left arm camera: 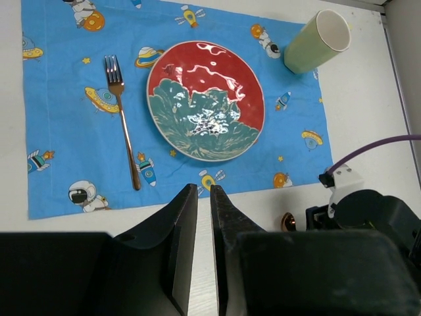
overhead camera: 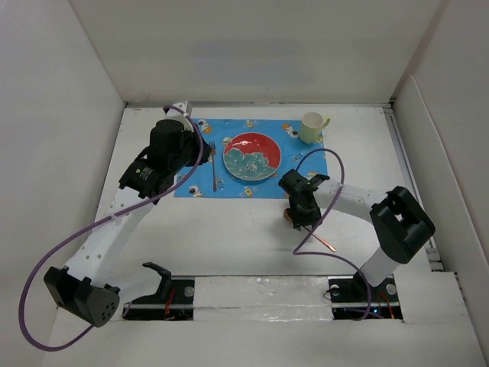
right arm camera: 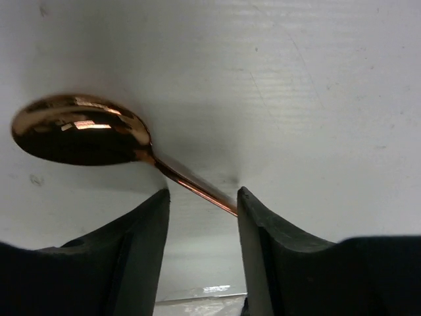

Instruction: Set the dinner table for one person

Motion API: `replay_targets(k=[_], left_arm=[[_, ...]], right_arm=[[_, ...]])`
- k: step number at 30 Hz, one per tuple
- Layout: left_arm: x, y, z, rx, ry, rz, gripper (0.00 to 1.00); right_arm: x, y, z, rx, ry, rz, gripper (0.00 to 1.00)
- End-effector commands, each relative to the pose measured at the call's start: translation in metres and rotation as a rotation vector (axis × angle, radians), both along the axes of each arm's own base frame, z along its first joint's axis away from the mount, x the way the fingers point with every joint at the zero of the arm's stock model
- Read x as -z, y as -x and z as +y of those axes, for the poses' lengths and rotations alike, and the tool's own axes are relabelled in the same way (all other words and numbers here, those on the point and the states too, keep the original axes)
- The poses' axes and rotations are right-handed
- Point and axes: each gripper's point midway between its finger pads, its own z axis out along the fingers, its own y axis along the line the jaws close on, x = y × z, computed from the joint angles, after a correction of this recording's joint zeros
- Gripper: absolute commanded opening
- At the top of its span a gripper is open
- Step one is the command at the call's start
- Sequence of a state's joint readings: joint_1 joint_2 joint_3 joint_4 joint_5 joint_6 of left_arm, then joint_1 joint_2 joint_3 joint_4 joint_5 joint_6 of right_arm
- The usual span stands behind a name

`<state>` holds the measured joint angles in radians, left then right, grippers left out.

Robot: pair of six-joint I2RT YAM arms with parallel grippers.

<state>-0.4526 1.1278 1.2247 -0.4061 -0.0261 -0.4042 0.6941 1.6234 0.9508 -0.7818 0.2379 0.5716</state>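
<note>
On the white dinner table [overhead camera: 229,237] lies a blue cartoon placemat [overhead camera: 200,180] with a red and teal plate [overhead camera: 252,156] and a copper fork [overhead camera: 215,170] to the plate's left. A pale green cup [overhead camera: 312,128] stands at the mat's far right corner. A copper spoon [overhead camera: 325,243] lies on the bare table near the mat's near right corner. My right gripper [overhead camera: 299,215] is down over it, open, with the handle running between the fingers; the bowl [right arm camera: 79,131] lies just ahead of the gripper [right arm camera: 202,197]. My left gripper [left arm camera: 204,192] is shut and empty, above the mat's left part.
White walls enclose the table on the left, back and right. A purple cable [overhead camera: 317,229] loops from the right arm over the table near the spoon. The right arm's wrist [left arm camera: 375,210] shows at the lower right of the left wrist view.
</note>
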Motion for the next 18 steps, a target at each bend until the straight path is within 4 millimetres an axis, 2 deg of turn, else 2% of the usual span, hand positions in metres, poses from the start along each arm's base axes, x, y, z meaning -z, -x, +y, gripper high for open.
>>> replay_targets(k=[1, 3, 4, 5, 8, 11, 13, 14, 15, 16, 17, 18], left_arm=[[-0.018, 0.002, 0.002, -0.005, 0.01, -0.048, 0.12], [-0.019, 0.002, 0.003, -0.007, 0.009, -0.052, 0.12], [-0.019, 0.001, 0.003, -0.012, 0.006, -0.05, 0.12], [-0.018, 0.001, 0.003, -0.011, 0.004, -0.049, 0.12], [-0.018, 0.002, 0.004, -0.014, 0.004, -0.048, 0.12], [-0.017, 0.003, 0.005, -0.015, 0.003, -0.043, 0.12], [-0.016, 0.003, 0.006, -0.019, 0.0, -0.041, 0.12], [-0.015, 0.004, 0.006, -0.022, 0.0, -0.038, 0.12], [-0.014, 0.004, 0.007, -0.021, -0.002, -0.036, 0.12], [-0.013, 0.004, 0.007, -0.023, -0.003, -0.033, 0.12], [-0.012, 0.004, 0.007, -0.023, -0.004, -0.031, 0.12], [-0.01, 0.005, 0.007, -0.024, -0.004, -0.027, 0.12]], right_arm=[[0.01, -0.011, 0.015, -0.046, -0.059, 0.018, 0.4], [0.014, -0.007, 0.017, -0.045, -0.074, 0.032, 0.3], [0.015, -0.006, 0.025, -0.045, -0.125, 0.037, 0.25], [0.016, -0.002, 0.03, -0.037, -0.141, 0.042, 0.15], [0.019, 0.007, 0.041, -0.03, -0.187, 0.055, 0.08], [0.023, 0.009, 0.046, -0.025, -0.199, 0.061, 0.07], [0.026, 0.008, 0.047, -0.031, -0.188, 0.056, 0.14], [0.028, 0.008, 0.046, -0.031, -0.179, 0.059, 0.23], [0.029, 0.008, 0.045, -0.032, -0.175, 0.058, 0.23], [0.031, 0.008, 0.045, -0.034, -0.175, 0.058, 0.21], [0.033, 0.009, 0.045, -0.035, -0.174, 0.06, 0.03], [0.032, 0.008, 0.045, -0.034, -0.177, 0.056, 0.0]])
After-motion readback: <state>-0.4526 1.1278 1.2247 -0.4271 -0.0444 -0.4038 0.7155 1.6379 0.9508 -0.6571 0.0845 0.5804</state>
